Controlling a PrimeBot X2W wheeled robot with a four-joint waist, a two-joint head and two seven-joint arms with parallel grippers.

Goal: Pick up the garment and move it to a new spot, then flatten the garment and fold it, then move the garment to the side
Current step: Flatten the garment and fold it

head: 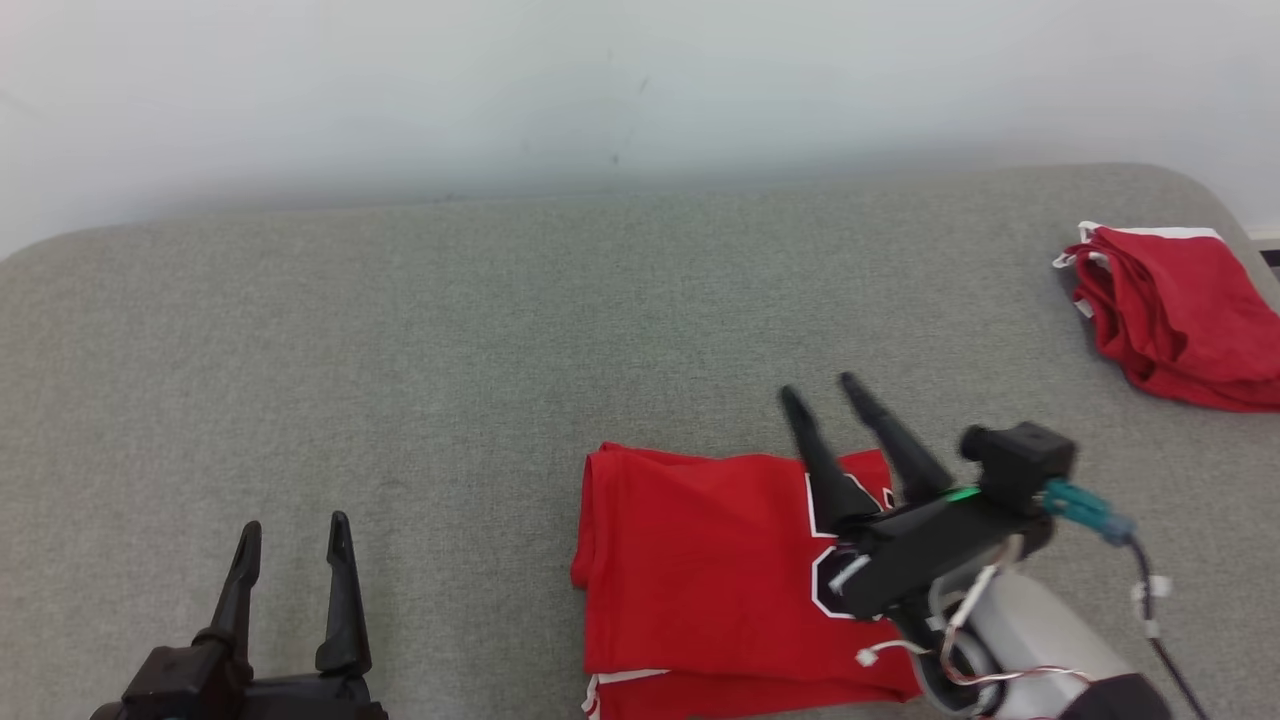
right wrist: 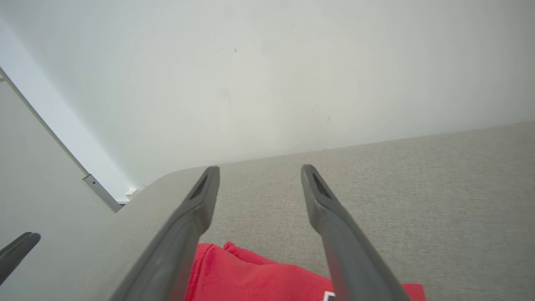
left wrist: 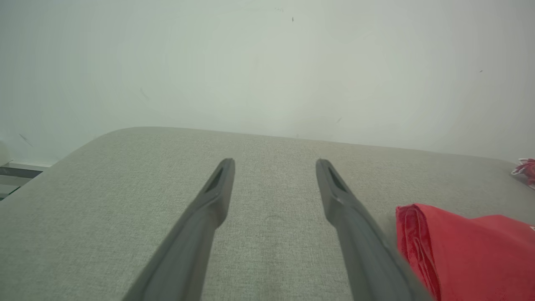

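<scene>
Garment position: the folded garment point(head: 700, 560) lies on the grey padded surface point(head: 450, 330), near its front edge and right of centre, beneath the right gripper point(head: 819, 388). The gripper's fingers reach across the garment's far right corner, tips past its far edge.
Right gripper: fingers spread apart, grasping nothing.
Left gripper point(head: 295, 523): well to the garment's left, fingers spread, empty.
Garment look: bright red, a rough rectangle — layered fold along its left edge, white-outlined marking at right, white trim in front.
Other cloth: a second red garment point(head: 1180, 310), bunched at the far right — well apart.
</scene>
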